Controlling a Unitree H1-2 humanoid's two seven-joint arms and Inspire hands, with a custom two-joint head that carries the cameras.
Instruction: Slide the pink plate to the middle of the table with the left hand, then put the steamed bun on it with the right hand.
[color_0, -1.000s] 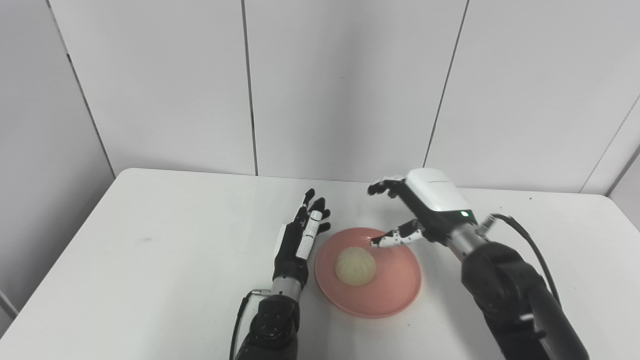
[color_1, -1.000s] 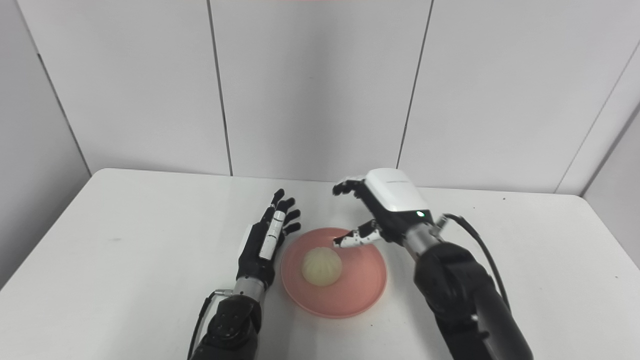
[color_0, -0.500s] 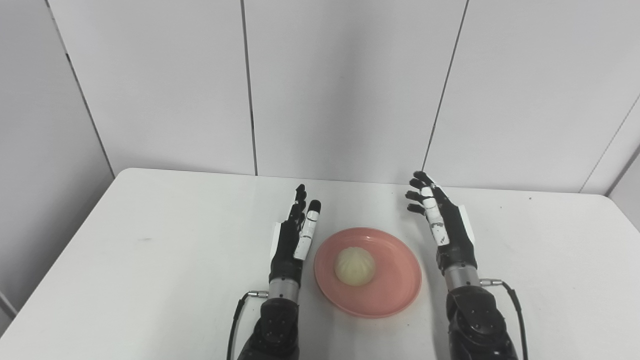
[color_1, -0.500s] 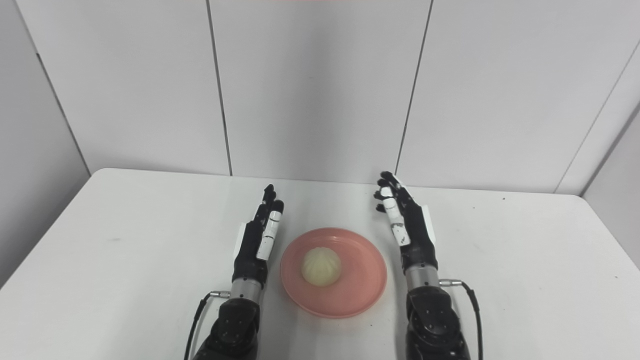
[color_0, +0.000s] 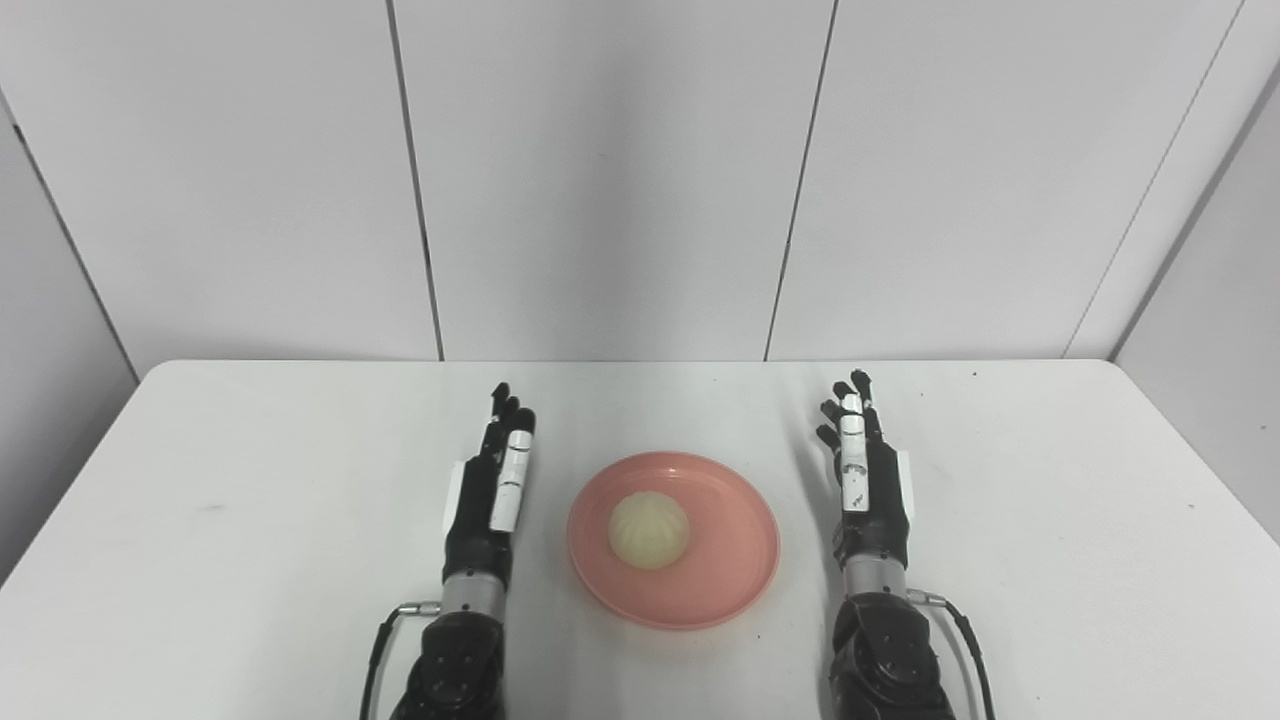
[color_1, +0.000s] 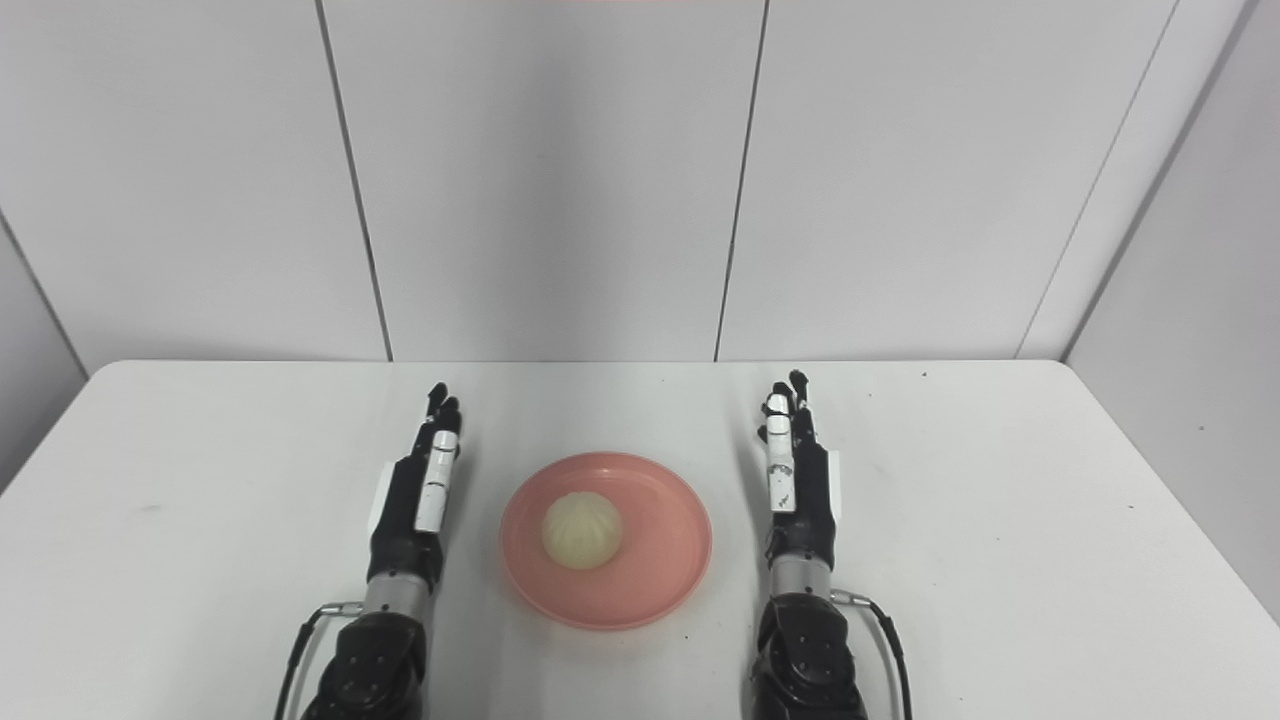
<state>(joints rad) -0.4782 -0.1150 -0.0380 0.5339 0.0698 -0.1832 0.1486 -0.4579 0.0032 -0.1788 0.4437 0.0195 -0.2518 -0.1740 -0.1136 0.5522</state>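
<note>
The left hand (color_0: 487, 490) is black, with slim segmented fingers (color_0: 511, 470), one faced in white plates, and a white panel along its outer edge. A silver metal cuff sits just behind it, then a rounded black forearm with small screws; a thin black cable loops from a plug at the cuff. The right hand (color_0: 868, 480) matches: black, white finger plates, white side panel, silver cuff, cable

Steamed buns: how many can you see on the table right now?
1. The steamed bun sits on the pink plate, slightly left of its centre, between the open left hand and right hand. Nothing in view could hide another.
</note>
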